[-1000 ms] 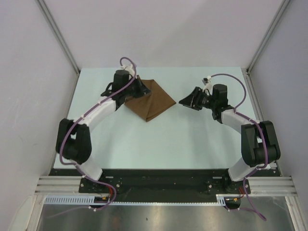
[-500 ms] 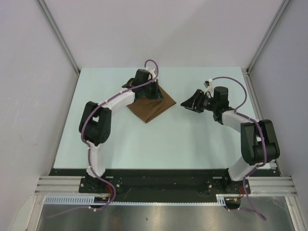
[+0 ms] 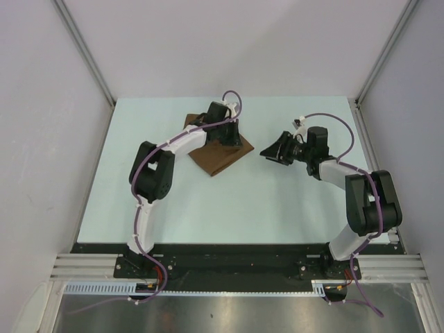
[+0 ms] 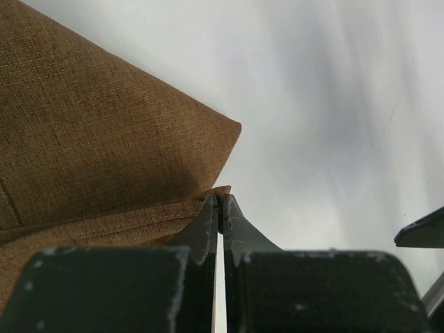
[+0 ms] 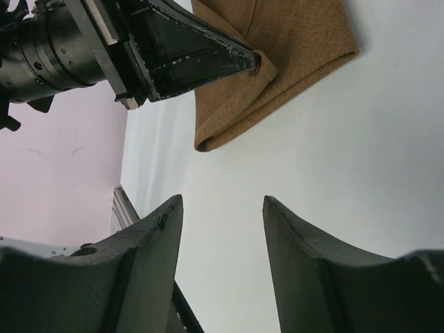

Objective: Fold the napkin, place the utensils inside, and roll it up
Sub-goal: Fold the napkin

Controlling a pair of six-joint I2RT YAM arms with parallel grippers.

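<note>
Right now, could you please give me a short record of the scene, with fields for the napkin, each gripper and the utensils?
napkin: brown cloth, folded, lying on the table, far middle
left gripper: shut on the napkin's edge at a corner
right gripper: open, holds nothing, to the right of the napkin and apart from it
utensils: not seen in any view

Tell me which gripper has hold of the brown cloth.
The left gripper: its jaws are shut on a corner of the plain brown cloth napkin. The right gripper has open jaws, clear of it.
</note>
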